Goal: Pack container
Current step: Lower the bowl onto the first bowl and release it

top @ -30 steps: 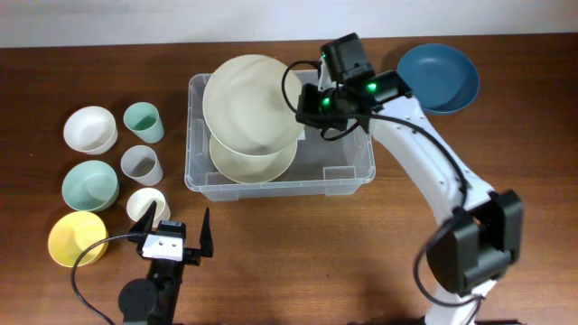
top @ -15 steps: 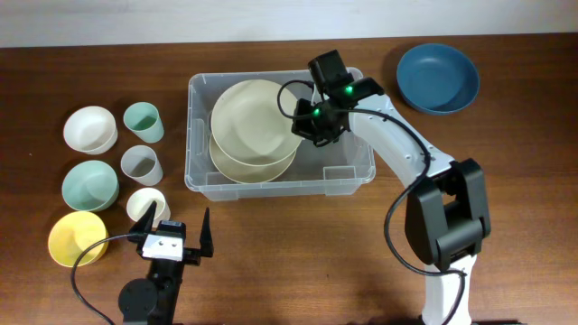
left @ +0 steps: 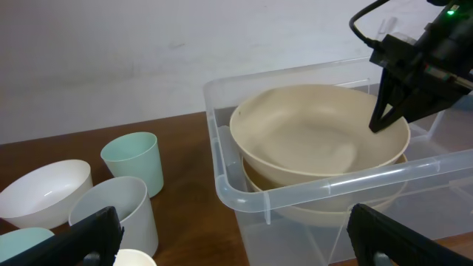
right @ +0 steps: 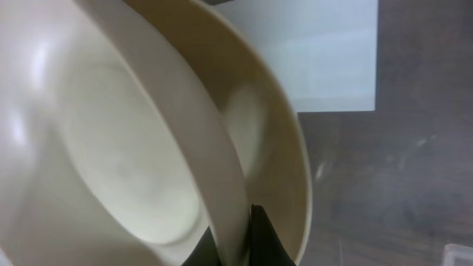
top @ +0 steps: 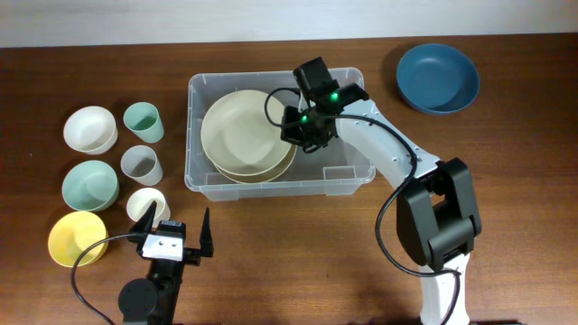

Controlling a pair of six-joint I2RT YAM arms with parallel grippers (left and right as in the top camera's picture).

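Though offset, cream bowl [top: 239, 131] atop second bowl [top: 284, 162] inside container [top: 348, 173].

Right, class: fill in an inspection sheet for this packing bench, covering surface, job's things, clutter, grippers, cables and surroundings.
Surface: brown wooden table, no spills seen.
Job's things: clear container holds two nested cream bowls, the upper bowl sitting in the lower bowl.
Clutter: blue bowl to the container's right. To its left are a white bowl, green cup, grey cup, teal bowl, cream cup and yellow bowl.
Grippers: right gripper shut on the upper bowl's rim. Left gripper open, holding nothing.
Cables: black cable loops over the upper bowl. Another black lead runs beside the left arm.
Surroundings: pale wall behind the table, otherwise nothing seen.
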